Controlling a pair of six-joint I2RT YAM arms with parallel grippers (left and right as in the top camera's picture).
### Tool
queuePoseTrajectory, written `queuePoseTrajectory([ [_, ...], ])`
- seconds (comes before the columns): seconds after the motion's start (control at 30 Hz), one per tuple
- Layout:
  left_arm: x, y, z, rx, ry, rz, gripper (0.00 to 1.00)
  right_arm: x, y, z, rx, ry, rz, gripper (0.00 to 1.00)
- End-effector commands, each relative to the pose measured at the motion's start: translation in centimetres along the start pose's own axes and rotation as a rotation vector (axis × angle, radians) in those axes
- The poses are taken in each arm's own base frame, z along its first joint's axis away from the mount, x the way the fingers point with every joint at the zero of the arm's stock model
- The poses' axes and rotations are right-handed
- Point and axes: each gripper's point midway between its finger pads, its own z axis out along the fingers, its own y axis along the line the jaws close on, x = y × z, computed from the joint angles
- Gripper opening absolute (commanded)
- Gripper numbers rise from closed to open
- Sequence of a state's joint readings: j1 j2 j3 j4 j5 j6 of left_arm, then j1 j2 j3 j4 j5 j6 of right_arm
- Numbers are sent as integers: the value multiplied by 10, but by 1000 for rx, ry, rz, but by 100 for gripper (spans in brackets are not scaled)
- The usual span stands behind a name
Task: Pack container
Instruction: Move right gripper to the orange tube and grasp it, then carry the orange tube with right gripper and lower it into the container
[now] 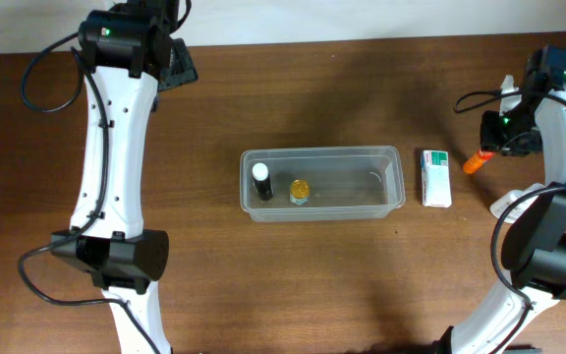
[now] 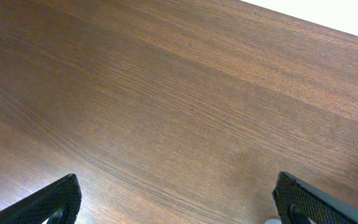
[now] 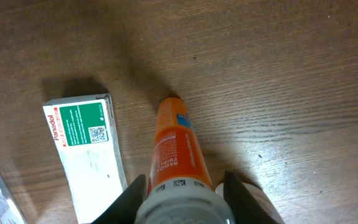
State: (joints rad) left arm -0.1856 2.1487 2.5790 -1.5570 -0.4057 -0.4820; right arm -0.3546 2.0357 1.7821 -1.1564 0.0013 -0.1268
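One orange tube [image 3: 173,146] clamped in the right gripper [image 3: 184,194], one Panadol box [image 3: 89,152] beside it. One container [image 1: 394,182] beyond holds two bottles [image 1: 261,183]; left gripper [image 2: 176,202] gapes open.

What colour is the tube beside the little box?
Orange, with a blue patch and grey cap. The tube shows best in the right wrist view.

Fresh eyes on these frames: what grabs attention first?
The clear container at the centre of the table, holding a white-capped bottle and an amber bottle. Off to its right, the right hand grips an orange tube near a white-and-green box.
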Motion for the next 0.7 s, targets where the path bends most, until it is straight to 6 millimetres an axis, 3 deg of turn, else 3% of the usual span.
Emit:
queuePoseTrajectory([
  [0.0, -4, 5, -4, -11, -18, 5, 99, 3, -2, 3, -3, 19, 15, 29],
  [0.17, -4, 5, -4, -11, -18, 6, 99, -6, -3, -17, 0, -15, 19, 28],
  [0.43, -4, 5, -4, -11, -18, 6, 99, -26, -1, -92, 6, -144, 36, 27],
  [0.53, -4, 5, -4, -11, -18, 5, 99, -28, 14, -120, -32, -184, 30, 27],
  [0.67, -4, 5, -4, -11, -18, 5, 99, -28, 50, -161, -60, -244, -44, 27],
])
